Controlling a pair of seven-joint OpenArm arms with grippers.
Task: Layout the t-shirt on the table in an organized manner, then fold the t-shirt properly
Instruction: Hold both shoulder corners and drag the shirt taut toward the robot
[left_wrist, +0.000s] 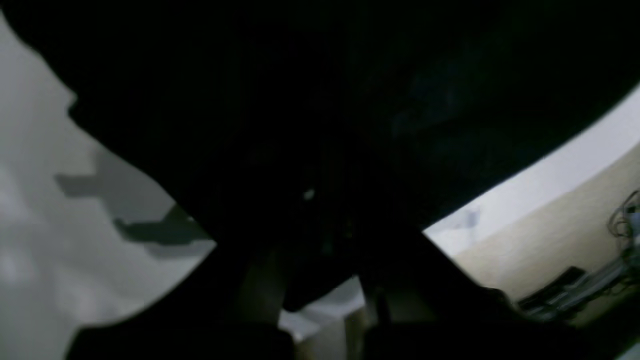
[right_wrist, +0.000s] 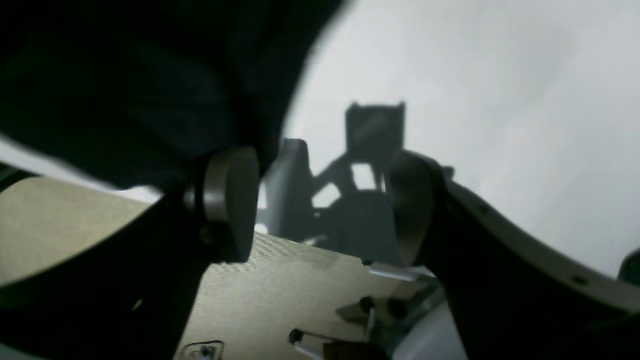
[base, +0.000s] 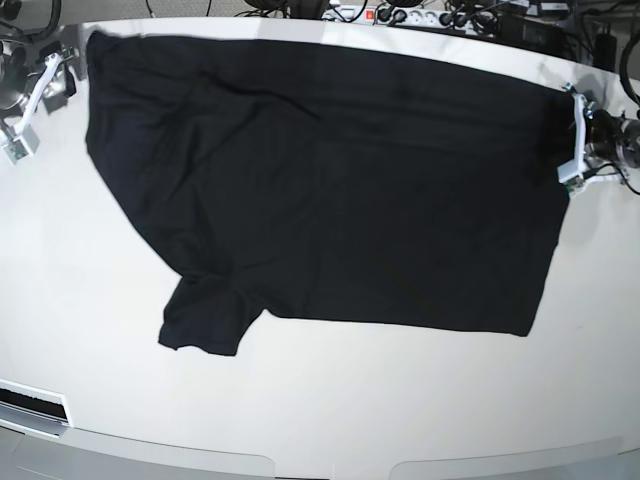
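Note:
The black t-shirt (base: 330, 190) lies spread flat on the white table (base: 320, 400), one sleeve pointing to the near left. My right gripper (base: 35, 95) is at the shirt's far left corner. In the right wrist view it (right_wrist: 322, 200) is open and empty, with the shirt (right_wrist: 125, 90) just beside one pad (right_wrist: 230, 200) and bare table (right_wrist: 475, 75) between the pads. My left gripper (base: 572, 140) is at the shirt's right edge. In the left wrist view it (left_wrist: 322, 300) has dark fabric (left_wrist: 320, 100) bunched between its fingers and looks shut on it.
Cables and a power strip (base: 420, 15) run along the table's far edge. A dark slot (base: 30, 405) sits at the near left edge. Beige floor (right_wrist: 280, 290) shows past the table edge in both wrist views.

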